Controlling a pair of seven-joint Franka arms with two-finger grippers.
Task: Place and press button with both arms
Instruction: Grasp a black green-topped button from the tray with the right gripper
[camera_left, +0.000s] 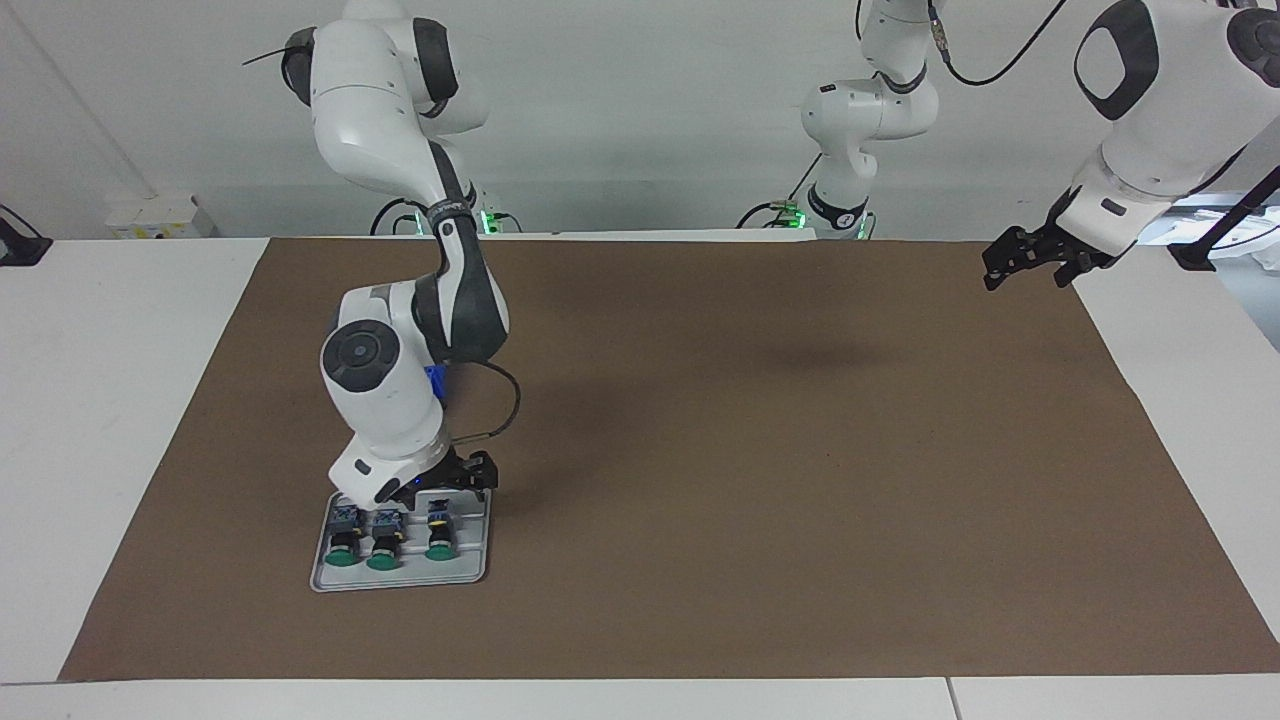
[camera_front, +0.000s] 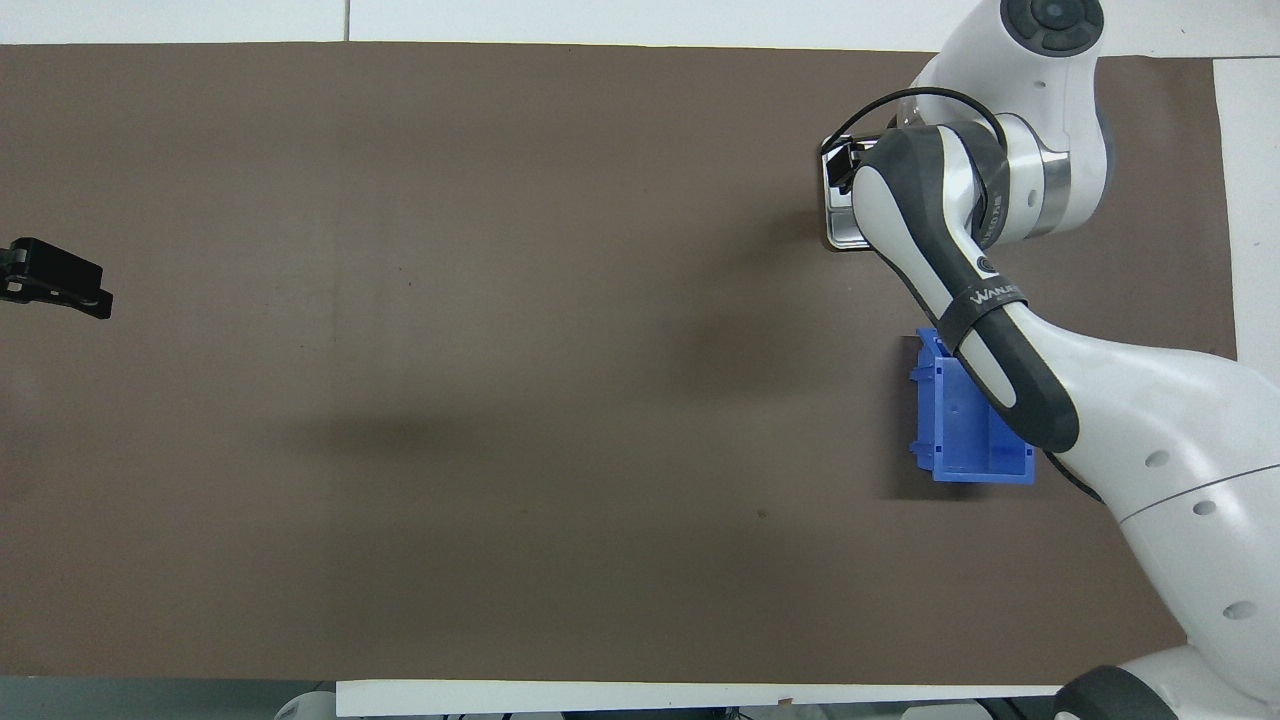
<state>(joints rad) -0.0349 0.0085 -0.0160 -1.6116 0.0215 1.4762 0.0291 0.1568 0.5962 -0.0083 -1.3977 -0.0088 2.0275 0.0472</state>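
Facing view: right pincer (camera_left: 462, 482) low over the tray (camera_left: 400, 578) of three buttons.
Its fingers spread wide, gripping nothing; the button (camera_left: 437, 535) lies in the tray beneath. Left pincer (camera_left: 1035, 262) waits, wide, above the brown mat (camera_left: 750, 450) on the worktop (camera_left: 90, 400).

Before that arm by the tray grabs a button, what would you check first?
1. Three buttons in the grey tray: ok.
2. Right gripper low over the tray's robot-side edge: ok.
3. Right jaws open: ok.
4. Jaws lined up on one button: cannot tell.
5. Left gripper waits open, raised over the mat's left side: ok.
6. Blue bin upright on the mat: ok.
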